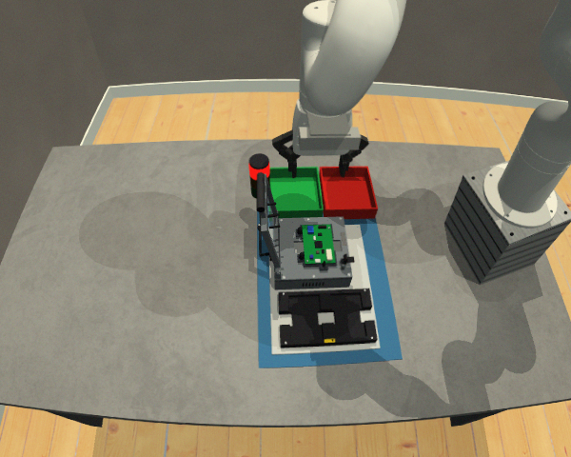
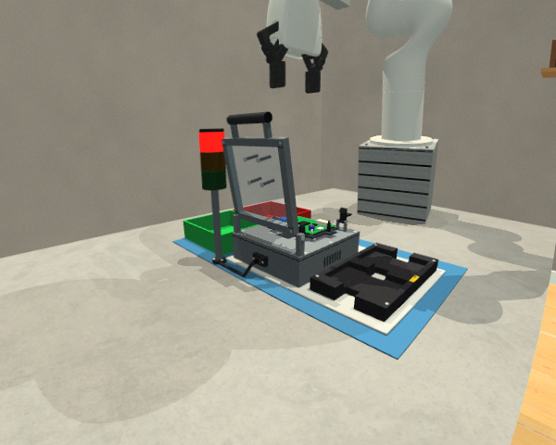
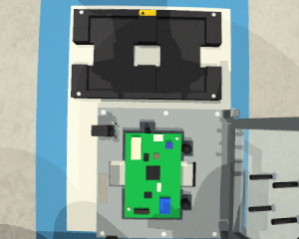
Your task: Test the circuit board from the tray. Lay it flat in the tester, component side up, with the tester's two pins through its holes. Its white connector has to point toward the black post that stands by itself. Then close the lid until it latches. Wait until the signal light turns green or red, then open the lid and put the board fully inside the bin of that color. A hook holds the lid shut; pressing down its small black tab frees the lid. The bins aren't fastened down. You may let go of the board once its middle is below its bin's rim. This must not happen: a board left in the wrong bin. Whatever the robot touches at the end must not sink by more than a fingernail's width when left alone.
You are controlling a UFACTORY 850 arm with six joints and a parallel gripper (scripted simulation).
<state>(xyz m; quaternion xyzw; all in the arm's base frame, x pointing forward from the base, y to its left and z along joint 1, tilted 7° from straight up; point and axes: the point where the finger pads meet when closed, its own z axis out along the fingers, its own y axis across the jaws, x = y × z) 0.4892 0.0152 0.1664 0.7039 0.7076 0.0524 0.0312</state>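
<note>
The green circuit board lies flat in the grey tester, component side up; it also shows in the wrist view. Its white connector sits at the end toward the black tray. The tester lid stands open and upright, with its black handle on top. The signal light shows red at the top. My gripper is open and empty, high above the tester and the bins. The fingers are not in the wrist view.
A green bin and a red bin stand side by side behind the tester. The empty black tray lies in front of it on a white plate and blue mat. The arm's grey base block stands at the right.
</note>
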